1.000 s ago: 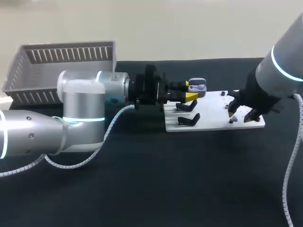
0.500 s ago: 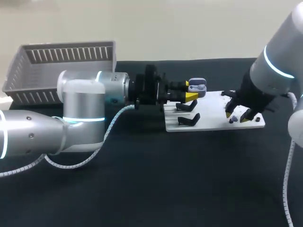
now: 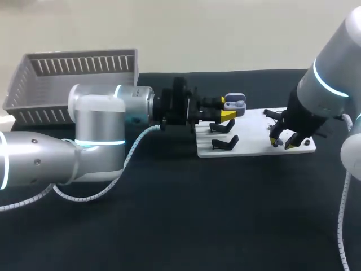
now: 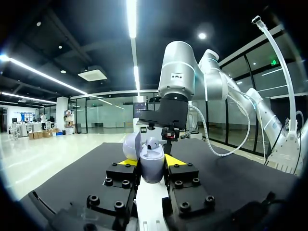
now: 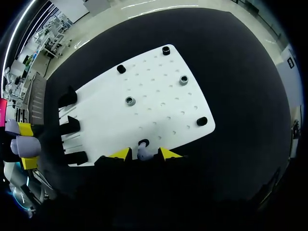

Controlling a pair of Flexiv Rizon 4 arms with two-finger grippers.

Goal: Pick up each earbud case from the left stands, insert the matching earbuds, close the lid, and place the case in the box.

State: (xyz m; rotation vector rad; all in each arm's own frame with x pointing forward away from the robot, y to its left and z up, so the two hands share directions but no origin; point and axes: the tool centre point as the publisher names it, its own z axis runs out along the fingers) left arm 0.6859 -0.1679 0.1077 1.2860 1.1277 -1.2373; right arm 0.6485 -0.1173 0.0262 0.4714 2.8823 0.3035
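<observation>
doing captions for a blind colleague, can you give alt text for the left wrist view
The left claw grips a pale lilac earbud case, its lid open, between its yellow-tipped fingers. Ahead of it, the right arm hangs down over the black table.

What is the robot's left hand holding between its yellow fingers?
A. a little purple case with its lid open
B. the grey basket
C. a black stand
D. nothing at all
A: in the left wrist view the left gripper has its yellow tips on both sides of the lavender earbud case, and the lid stands open.
</observation>
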